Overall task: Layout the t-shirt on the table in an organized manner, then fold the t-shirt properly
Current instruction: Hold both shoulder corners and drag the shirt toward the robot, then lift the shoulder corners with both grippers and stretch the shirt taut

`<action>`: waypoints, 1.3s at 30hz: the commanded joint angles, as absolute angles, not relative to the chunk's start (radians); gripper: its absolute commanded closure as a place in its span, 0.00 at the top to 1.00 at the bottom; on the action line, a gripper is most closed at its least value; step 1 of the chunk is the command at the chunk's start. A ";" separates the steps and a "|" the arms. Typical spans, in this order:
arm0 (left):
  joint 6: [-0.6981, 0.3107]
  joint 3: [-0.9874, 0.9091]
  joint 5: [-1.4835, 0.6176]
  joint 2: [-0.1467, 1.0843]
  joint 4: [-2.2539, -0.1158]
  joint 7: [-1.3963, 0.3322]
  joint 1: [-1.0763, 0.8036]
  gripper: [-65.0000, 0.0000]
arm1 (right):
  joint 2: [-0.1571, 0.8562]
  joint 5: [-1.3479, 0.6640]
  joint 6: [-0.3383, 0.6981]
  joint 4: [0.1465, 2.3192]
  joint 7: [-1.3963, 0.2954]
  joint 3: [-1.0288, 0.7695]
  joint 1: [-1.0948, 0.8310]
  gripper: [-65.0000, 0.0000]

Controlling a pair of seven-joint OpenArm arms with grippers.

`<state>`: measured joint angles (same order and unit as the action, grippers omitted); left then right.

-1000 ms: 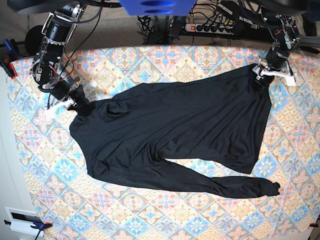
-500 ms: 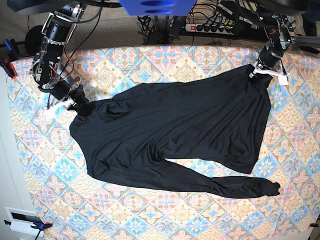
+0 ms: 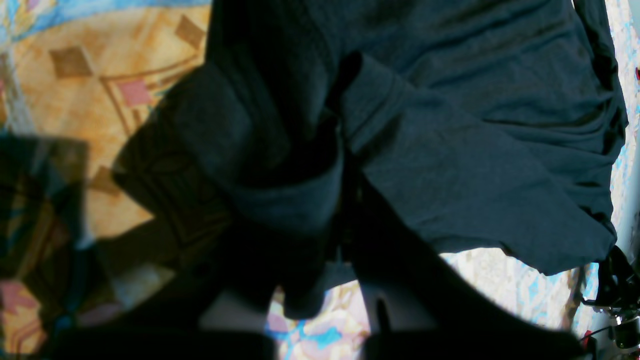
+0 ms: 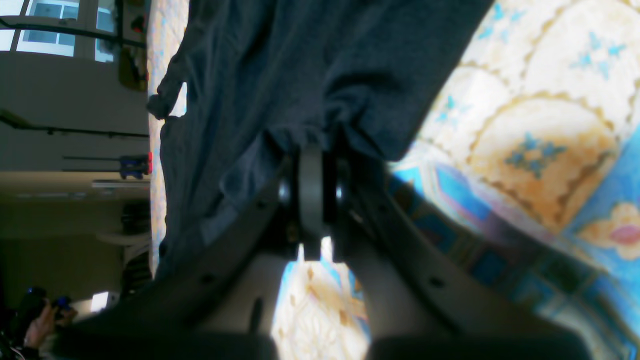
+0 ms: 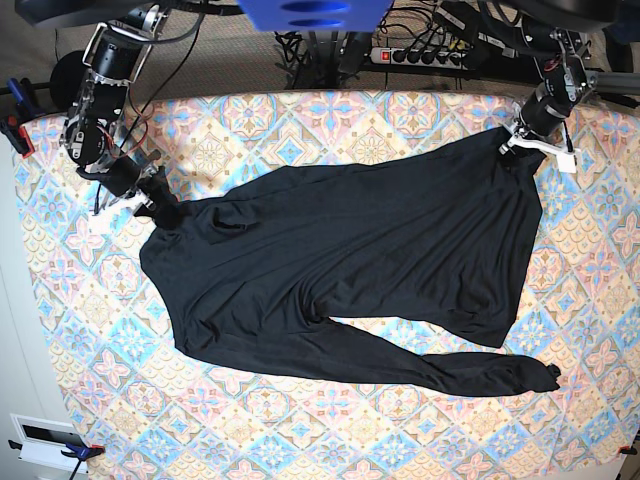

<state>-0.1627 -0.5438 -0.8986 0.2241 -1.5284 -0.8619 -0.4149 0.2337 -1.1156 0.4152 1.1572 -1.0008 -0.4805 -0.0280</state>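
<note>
A: What did the base view give you?

B: The t-shirt (image 5: 340, 270), a plain black long-sleeved one, lay spread slantwise across the middle of the table (image 5: 60, 330). One sleeve trailed along its near edge toward the cuff. The left gripper (image 5: 522, 142) was pinched on the far corner of the garment, on that view's right. The right gripper (image 5: 150, 195) was pinched on the opposite corner.

A: And the left wrist view?

B: Mostly dark fabric. The left gripper (image 3: 345, 220) was closed on a bunched fold of the t-shirt (image 3: 475, 165), with the patterned table (image 3: 75, 100) beside and beneath it.

A: The right wrist view?

B: The right gripper (image 4: 312, 150) was shut on a gathered edge of the t-shirt (image 4: 300, 65), and the table (image 4: 540, 125) was bare beside it.

A: How would the cloth handle?

B: I judged it light, thin and very limp. It would sag and wrinkle rather than hold a shape, and could slip from a shallow pinch. Corners, hem and shoulder seams looked the best places to hold.

A: Anything in the way?

B: Nothing lay on the table near the garment. Beyond its far edge were a power strip (image 5: 425, 56) and cables. A black and red clamp (image 5: 22, 105) sat at the edge past the right gripper. The loose sleeve itself seemed the likeliest thing to snag or fold under.
</note>
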 commanded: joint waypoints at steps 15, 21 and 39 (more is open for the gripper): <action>-0.140 -0.587 -0.854 0.325 -1.523 -0.920 -0.433 0.00 | 0.321 -1.076 0.366 1.144 -1.046 -0.486 -0.048 0.00; -0.140 -0.684 -0.851 0.331 -1.523 -0.921 -0.432 0.00 | 0.337 -1.076 0.366 1.138 -1.046 -0.492 -0.050 0.00; -0.140 -0.690 -0.851 0.300 -1.523 -0.921 -0.432 0.00 | 0.351 -1.082 0.366 1.254 -1.047 -0.516 -0.157 0.00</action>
